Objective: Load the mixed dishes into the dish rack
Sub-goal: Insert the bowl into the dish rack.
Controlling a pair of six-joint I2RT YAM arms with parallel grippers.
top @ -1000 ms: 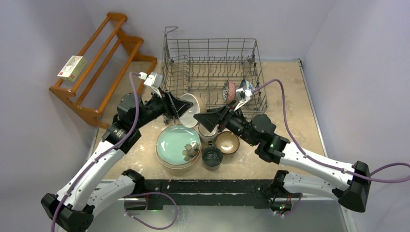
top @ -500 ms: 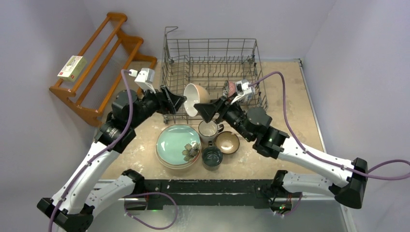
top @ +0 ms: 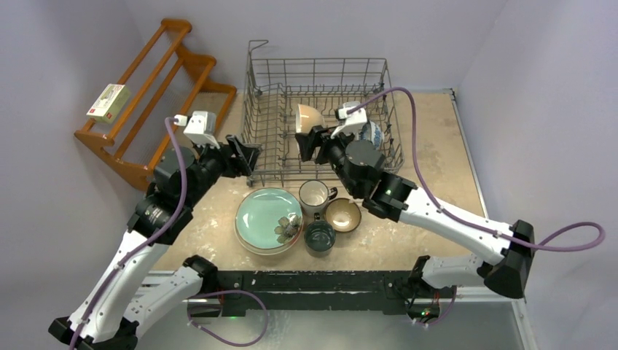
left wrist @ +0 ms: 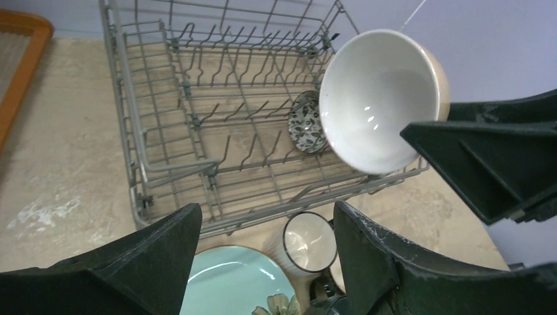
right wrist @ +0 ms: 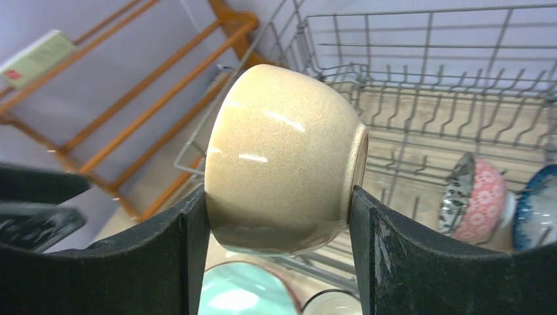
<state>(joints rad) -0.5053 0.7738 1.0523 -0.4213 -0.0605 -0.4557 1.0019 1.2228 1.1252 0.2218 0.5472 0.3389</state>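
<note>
**Position of work.** The right pincer (right wrist: 277,197) is closed on a beige bowl (right wrist: 282,151). One finger sits at the rim side and one at the foot, so the bowl is held on its side. The top view places the bowl above the middle of the dish rack (top: 318,61), clear of the tines and not yet seated. The left pincer (left wrist: 268,210) stands wide and empty. It is just outside the rack's near-left corner and touches nothing.

**Loaded.** Two items stand on edge among the tines at the right of the rack: a pink patterned bowl (right wrist: 483,200) and, just beside it, a blue patterned bowl (right wrist: 538,210). The rest of the rack shows bare tines.

**Outstanding.** Four items sit grouped on the tabletop (top: 430,146), just near of the rack:
- a mint green plate (top: 268,217), which appears to rest on at least one other plate, though the number beneath cannot be told;
- a white mug (top: 315,195);
- a small brown-lined bowl (top: 343,214);
- a dark teal mug (top: 319,236).

**Assessment.** The task is judged under half done. Two bowls are placed, a third is in transit, and the plates and both mugs are untouched. The step in hand calls for lowering the held bowl between tines, and the free rows at centre and left look adequate.
</note>
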